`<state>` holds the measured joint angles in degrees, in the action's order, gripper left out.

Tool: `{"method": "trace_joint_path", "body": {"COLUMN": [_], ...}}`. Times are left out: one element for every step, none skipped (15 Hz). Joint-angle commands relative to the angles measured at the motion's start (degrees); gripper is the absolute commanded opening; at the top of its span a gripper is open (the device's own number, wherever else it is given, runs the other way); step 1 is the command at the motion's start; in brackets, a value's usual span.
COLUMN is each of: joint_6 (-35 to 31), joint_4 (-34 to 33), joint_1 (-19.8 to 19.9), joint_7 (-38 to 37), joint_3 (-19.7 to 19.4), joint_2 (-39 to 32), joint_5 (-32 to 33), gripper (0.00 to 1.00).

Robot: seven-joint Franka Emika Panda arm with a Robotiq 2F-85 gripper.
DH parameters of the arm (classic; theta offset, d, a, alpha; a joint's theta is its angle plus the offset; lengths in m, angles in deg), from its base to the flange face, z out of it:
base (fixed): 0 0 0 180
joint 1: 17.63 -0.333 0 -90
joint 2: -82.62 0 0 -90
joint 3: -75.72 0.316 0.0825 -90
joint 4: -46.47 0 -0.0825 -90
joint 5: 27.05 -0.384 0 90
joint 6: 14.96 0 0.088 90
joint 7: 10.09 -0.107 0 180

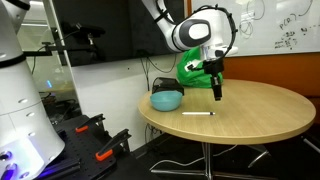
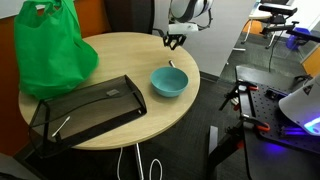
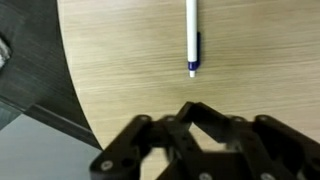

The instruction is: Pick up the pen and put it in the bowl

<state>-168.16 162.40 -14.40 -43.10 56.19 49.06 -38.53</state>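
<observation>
The white pen [image 3: 192, 35] lies flat on the round wooden table [image 1: 250, 115]; in the wrist view it is above and apart from my fingers, with a dark clip near its lower end. In an exterior view the pen [image 1: 197, 114] lies to the right of the light-blue bowl [image 1: 166, 99]. The bowl [image 2: 169, 82] stands empty near the table edge. My gripper [image 1: 215, 88] hangs above the table, behind the pen and not touching it. Its fingertips [image 3: 190, 108] meet and hold nothing. It also shows in an exterior view [image 2: 175, 40].
A bright green bag [image 2: 50, 45] stands on the table, right behind the gripper in an exterior view [image 1: 188, 68]. A black wire tray [image 2: 90, 105] lies beside the bag. The table edge [image 3: 75, 90] curves close by in the wrist view.
</observation>
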Motion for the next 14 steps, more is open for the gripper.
{"method": "trace_joint_path", "body": {"joint_6": [2.1, 2.2, 2.8, 2.6, 2.5, 2.3, 2.2, 1.7, 1.8, 1.7, 1.8, 1.8, 1.6, 1.4], "joint_4": [0.9, 1.1, 1.2, 1.5, 1.8, 2.2, 2.5, 2.8, 3.0, 3.1, 3.1, 3.2, 3.4, 3.5], "joint_1": [0.2, 0.5, 0.6, 0.5, 0.2, 0.4, 0.6, 0.4, 0.3, 0.1, 0.1, 0.1, 0.2, 0.1], "joint_7": [0.3, 1.0, 1.2, 1.2, 0.7, 1.2, 1.5, 1.3, 0.9, 0.6, 0.4, 0.2, 0.3, 0.1], "joint_3": [1.0, 1.8, 2.4, 2.8, 2.9, 3.6, 4.3, 4.6, 4.7, 4.6, 4.7, 4.6, 4.7, 4.6], "joint_2": [1.0, 1.1, 0.8, 0.5, 0.3, 0.2, 0.1, -0.2, -0.4, -0.6, -0.8, -1.0, -1.2, -1.5], "joint_5": [0.5, 0.2, 0.0, -0.1, 0.0, -0.2, -0.6, -0.8, -0.8, -0.7, -0.9, -0.9, -1.1, -1.1], "gripper": [0.42, 0.49, 0.56, 0.64, 0.71, 0.80, 0.81, 0.78, 0.74, 0.67, 0.58, 0.48, 0.40, 0.34]}}
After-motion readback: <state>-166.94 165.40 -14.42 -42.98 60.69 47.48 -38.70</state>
